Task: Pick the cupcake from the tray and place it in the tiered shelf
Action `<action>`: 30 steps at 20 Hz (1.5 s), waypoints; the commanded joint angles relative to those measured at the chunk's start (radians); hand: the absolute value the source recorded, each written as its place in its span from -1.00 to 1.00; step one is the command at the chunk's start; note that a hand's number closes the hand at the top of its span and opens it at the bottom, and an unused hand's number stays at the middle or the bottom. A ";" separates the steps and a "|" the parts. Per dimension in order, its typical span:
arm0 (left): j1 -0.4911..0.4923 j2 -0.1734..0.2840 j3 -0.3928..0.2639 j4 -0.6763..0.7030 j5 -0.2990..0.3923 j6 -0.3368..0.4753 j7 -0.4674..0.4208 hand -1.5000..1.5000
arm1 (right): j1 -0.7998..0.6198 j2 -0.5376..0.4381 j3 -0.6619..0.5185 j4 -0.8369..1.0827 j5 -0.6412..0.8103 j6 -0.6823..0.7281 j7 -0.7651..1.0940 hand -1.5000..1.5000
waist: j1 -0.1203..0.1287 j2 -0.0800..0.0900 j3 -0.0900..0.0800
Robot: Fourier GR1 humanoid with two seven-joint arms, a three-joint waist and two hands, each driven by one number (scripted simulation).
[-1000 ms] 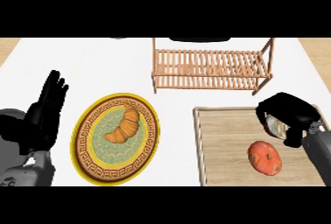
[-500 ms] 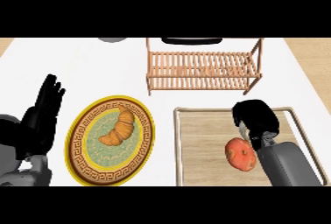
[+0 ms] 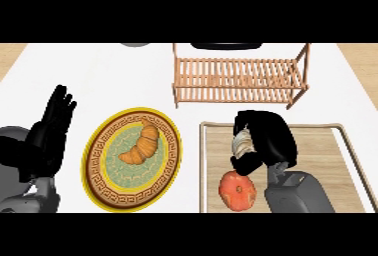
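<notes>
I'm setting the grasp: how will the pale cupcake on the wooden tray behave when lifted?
The pale cupcake is small, so probably light. The right hand curls round it, and its soft-looking top may squash. The orange round fruit lies beside it, so it might get nudged and roll.

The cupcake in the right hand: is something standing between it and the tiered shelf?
Nothing visible does. The right hand is curled round the cupcake over the tray, and only bare tray and white counter lie between it and the tiered shelf. The orange fruit lies nearer the robot, away from that path.
</notes>
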 commanded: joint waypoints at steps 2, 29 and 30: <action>-0.003 0.006 0.017 -0.007 0.012 -0.002 0.007 0.00 | -0.048 0.037 0.112 -0.232 -0.118 -0.154 0.327 1.00 | 0.011 0.002 0.006; 0.007 -0.024 0.030 0.005 -0.007 -0.042 -0.030 0.00 | -0.404 0.019 -0.155 -0.083 0.073 -0.264 0.471 1.00 | 0.010 0.025 0.007; 0.042 -0.052 0.000 0.007 -0.038 -0.028 -0.075 0.00 | -0.376 0.038 -0.121 -0.004 0.112 -0.355 0.429 1.00 | 0.014 0.026 0.007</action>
